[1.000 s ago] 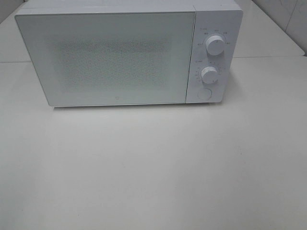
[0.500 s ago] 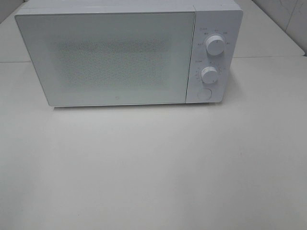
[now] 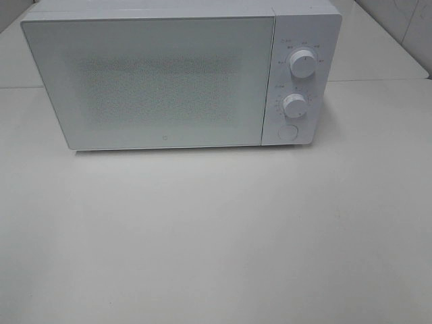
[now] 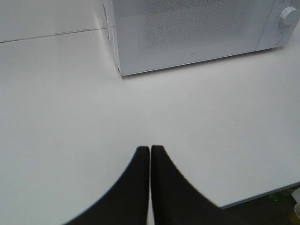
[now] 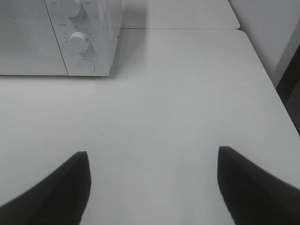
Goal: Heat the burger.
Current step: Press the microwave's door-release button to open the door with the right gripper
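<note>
A: Burger, where is it sitting?
B: It is not showing in any view, so I cannot tell. The microwave (image 3: pixel 169 81) is standing at the back of the surface (image 3: pixel 216 236) with its door (image 3: pixel 148 88) shut.
A: Room to move?
B: Open surface is stretching in front of the microwave, running to an edge (image 5: pixel 262 65) on the right.
A: Fingers?
B: The left gripper (image 4: pixel 150 149) is pressing its fingers together on nothing, and the right gripper (image 5: pixel 152 151) is spreading its fingers (image 5: pixel 70 183) wide.

No text legible. Microwave (image 3: pixel 169 81): tiny printed marks ring both knobs (image 3: pixel 302 64); small logo (image 3: pixel 167 142) low on door (image 3: pixel 148 40). All too small to read.
</note>
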Available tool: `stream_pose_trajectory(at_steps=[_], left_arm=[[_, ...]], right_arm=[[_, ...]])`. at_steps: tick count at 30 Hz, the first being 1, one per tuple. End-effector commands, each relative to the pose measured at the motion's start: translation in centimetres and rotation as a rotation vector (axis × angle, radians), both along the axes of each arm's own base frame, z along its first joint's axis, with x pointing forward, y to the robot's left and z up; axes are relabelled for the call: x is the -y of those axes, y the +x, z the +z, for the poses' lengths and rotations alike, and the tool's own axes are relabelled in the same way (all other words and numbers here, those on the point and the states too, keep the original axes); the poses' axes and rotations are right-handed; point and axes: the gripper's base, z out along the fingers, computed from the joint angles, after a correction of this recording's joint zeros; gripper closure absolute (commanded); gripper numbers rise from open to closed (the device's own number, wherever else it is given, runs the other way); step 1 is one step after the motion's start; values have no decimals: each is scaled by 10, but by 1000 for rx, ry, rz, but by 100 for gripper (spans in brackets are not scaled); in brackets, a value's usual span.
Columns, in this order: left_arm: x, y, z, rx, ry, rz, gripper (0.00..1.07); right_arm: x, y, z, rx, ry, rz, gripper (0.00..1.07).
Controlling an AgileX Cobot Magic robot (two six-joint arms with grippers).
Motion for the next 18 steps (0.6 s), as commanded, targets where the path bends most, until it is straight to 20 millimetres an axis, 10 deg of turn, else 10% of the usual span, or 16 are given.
stream_pose_trajectory(at_steps=[1,18], left_arm=[[0,-2,0,22,-15,-2,106],[0,-2,0,22,-15,-2,106]], right_arm=[[1,-3,0,32,-11,2,39],[-2,4,11,69,7,17,39]])
